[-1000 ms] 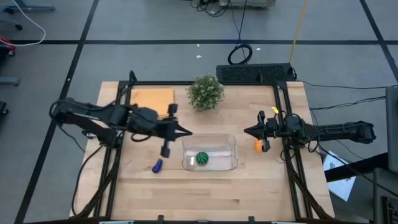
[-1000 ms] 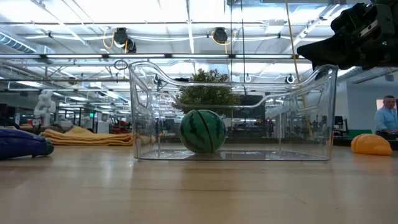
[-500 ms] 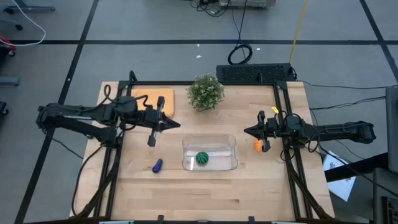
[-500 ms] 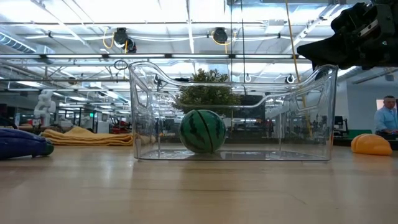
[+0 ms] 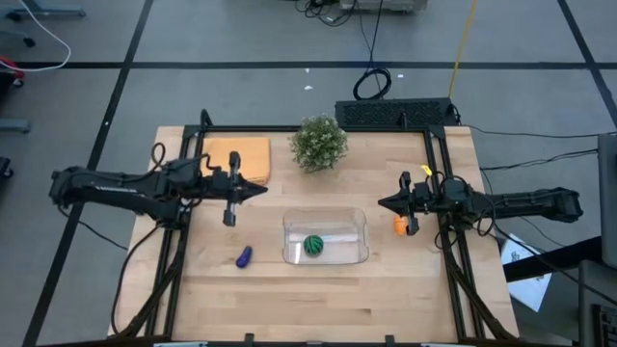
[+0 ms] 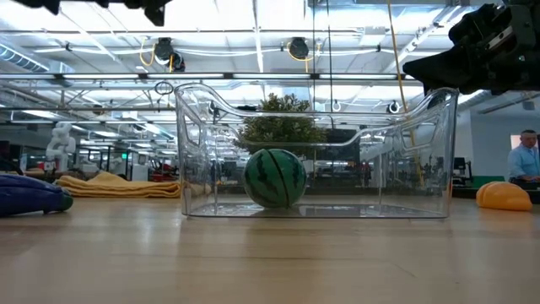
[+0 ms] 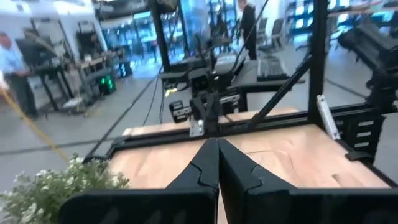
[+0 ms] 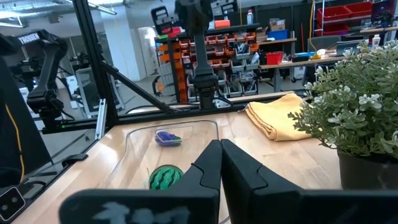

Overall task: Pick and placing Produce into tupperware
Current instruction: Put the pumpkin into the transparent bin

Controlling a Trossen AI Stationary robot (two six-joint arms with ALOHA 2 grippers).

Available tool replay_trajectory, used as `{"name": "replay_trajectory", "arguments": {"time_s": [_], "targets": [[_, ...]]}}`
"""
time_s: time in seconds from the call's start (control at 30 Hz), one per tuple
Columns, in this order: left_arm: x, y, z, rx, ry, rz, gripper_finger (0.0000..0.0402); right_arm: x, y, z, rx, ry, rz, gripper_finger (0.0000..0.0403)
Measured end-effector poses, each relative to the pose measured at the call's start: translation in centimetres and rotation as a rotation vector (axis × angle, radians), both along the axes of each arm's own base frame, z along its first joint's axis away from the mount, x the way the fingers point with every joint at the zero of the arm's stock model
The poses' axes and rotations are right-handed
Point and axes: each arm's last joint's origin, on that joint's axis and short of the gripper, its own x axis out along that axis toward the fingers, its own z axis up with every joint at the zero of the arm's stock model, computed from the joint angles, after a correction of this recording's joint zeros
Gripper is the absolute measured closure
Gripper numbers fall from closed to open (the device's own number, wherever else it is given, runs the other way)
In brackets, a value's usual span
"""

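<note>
The clear tupperware (image 5: 325, 237) stands on the table's middle, and the green striped ball (image 5: 313, 245) rests on its floor, as the low view shows it (image 6: 275, 178). To its left, the purple piece (image 5: 244, 256) lies on the bare wood. The orange piece (image 5: 401, 226) lies right of the tupperware, just nearer than my right gripper (image 5: 383, 202). That gripper hovers shut and points left. My left gripper (image 5: 262, 190) hovers shut off the tupperware's far-left corner and points right. In both wrist views the fingers meet with nothing between them (image 7: 217, 144) (image 8: 219, 144).
A potted plant (image 5: 319, 142) stands at the far middle, and a folded yellow-orange cloth (image 5: 237, 157) lies at the far left under my left arm. Black frame rails (image 5: 439, 193) run along both table sides. Bare wood lies in front of the tupperware. People show in the room beyond.
My left arm has drawn back from the tupperware's left end toward the table's left edge and slightly toward the far side. It has come into the top of the low view. My right arm and all produce have stayed put.
</note>
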Motion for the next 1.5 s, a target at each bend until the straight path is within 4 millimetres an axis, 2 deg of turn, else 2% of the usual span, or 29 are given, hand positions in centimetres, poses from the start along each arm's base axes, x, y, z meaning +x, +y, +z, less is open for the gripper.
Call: {"name": "replay_trajectory", "arguments": {"time_s": [0.13,0.27,0.7,0.83,0.97,1.17,1.37,1.5], "targets": [[-1.1,0.0,-1.6,-0.003,-0.061,-0.002,0.0401,0.0,0.0,0.0,0.000,0.000,0.000,0.0403],[-1.7,0.2,-2.8,-0.046,-0.026,0.087,0.0401,0.0,0.0,0.0,0.000,0.000,0.000,0.0403],[-2.8,-0.3,-4.2,0.015,0.075,0.080,0.0401,0.0,0.0,0.0,0.005,0.000,0.000,0.0403],[-2.8,-0.8,-4.8,0.068,0.058,0.005,0.0401,0.0,0.0,0.0,0.005,0.000,0.000,0.0403],[-3.2,-0.7,-5.9,0.073,0.018,0.012,0.0401,0.0,0.0,0.0,0.004,0.000,0.000,0.0403],[-4.7,-0.3,-7.0,0.043,-0.043,0.042,0.0401,0.0,0.0,0.1,0.004,-0.009,0.000,0.0403],[-6.1,-0.2,-7.4,-0.038,-0.120,0.000,0.0401,0.0,0.0,0.2,0.003,-0.018,0.000,0.0403],[-6.5,-0.2,-8.3,-0.047,-0.101,-0.011,0.0401,0.0,0.0,0.2,-0.004,-0.020,0.000,0.0403]]}}
